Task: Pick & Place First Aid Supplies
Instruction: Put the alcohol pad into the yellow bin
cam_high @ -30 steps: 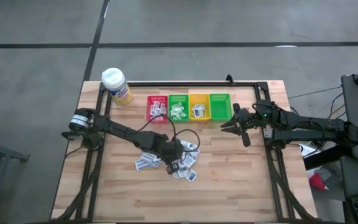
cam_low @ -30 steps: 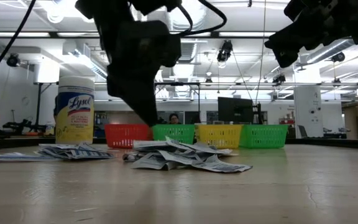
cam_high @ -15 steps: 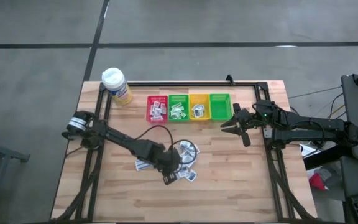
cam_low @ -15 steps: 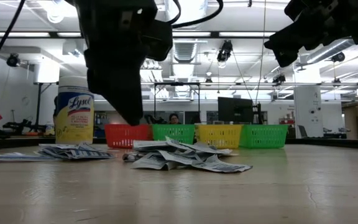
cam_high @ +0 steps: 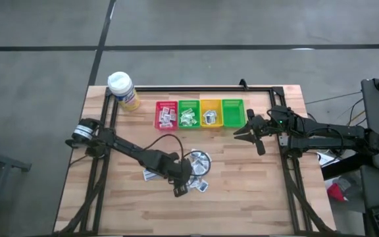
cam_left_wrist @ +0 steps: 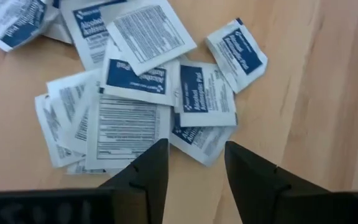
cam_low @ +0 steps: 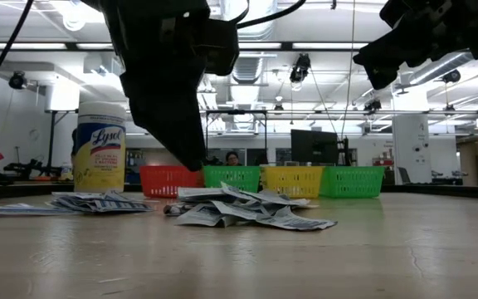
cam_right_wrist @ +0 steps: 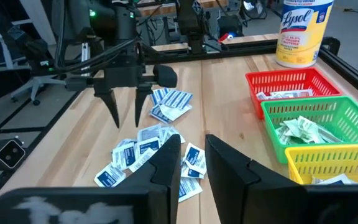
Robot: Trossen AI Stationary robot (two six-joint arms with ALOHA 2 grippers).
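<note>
Wooden table (cam_high: 255, 184), lab room behind; listed left to right. White-capped yellow bottle (cam_high: 122, 90) at far left corner. Left gripper (cam_high: 181, 185) near table centre, poised above the heap of first aid supplies (cam_high: 199, 164), fingers spread apart and pointing down, nothing between them; in right wrist view the two fingers (cam_right_wrist: 113, 109) hang clear over the sachets (cam_right_wrist: 143, 152). Heap lying directly under and just ahead of the left jaws; nearest piece a blue-printed sachet (cam_left_wrist: 205, 98), flat, roughly square, edges slightly skewed to the finger line, overlapped by neighbours on the side toward the heap's middle. Red bin (cam_high: 166, 114), green bin (cam_high: 189, 113), yellow bin (cam_high: 210, 112), second green bin (cam_high: 233, 111) in a row at the far edge, first three already holding packets. Right gripper (cam_high: 239, 131) just beside the last bin, raised, well apart from the heap, fingers partly parted and empty. Judged: left arm far nearer; straight descent onto the sachet's free edge likely sufficient, risk of lifting two at once
</note>
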